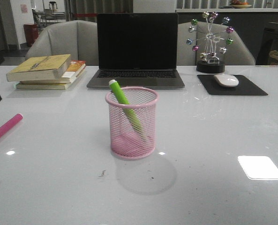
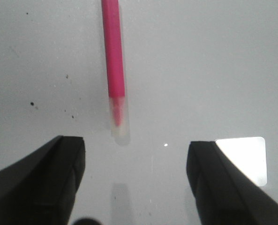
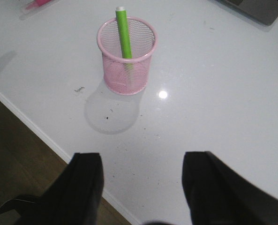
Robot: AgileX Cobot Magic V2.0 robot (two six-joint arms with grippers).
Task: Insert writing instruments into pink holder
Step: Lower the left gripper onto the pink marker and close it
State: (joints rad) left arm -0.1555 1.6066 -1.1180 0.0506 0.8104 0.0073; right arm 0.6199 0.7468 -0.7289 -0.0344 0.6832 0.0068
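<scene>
Centrally on the white surface (image 1: 214, 140) stands the pink holder (image 1: 131, 123), upright, with the green marker (image 1: 124, 105) inside it. That marker leans, its whitish end poking above the rim toward the far left side and its lower end resting on the holder's base. From the right wrist view the same holder (image 3: 126, 56) and green marker (image 3: 124, 33) sit well ahead of the right claw (image 3: 141, 187), whose two dark fingers are spread wide apart with nothing between them, hanging over the surface's near edge.

Far to the left, the pink marker (image 1: 5, 127) lies flat on the surface, well apart from the holder and partly cut off by the frame edge. In the left wrist view this pink marker (image 2: 113, 61) lies lengthwise, its clear capped end pointing toward the left claw (image 2: 136, 180). That claw is spread open above the surface, its fingers on either side of the line of the marker and not touching it.

Behind the holder sits an open laptop (image 1: 137, 49) with a dark screen. A stack of books (image 1: 47, 71) lies to its left; a mouse (image 1: 226, 80) on a black pad (image 1: 232, 86) and a small ferris-wheel ornament (image 1: 210, 42) are to its right.
</scene>
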